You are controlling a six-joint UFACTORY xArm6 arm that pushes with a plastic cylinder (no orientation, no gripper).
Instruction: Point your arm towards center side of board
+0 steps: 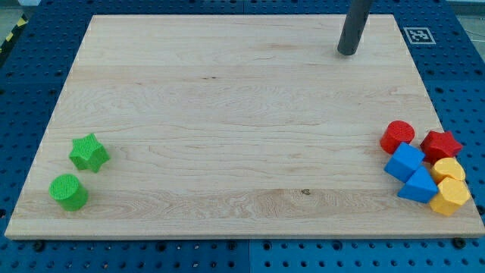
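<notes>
My tip (348, 53) rests on the wooden board (227, 114) near the view's top right, far from every block. At the view's bottom left lie a green star (89, 152) and a green cylinder (69, 191). At the view's bottom right sits a tight cluster: a red cylinder (397, 136), a red star (441, 144), a blue cube (404, 161), a blue triangular block (419, 186), and two yellow blocks (449, 169) (450, 196).
The board lies on a blue perforated table (23, 83). A black-and-white marker tag (417, 35) sits at the board's top right corner.
</notes>
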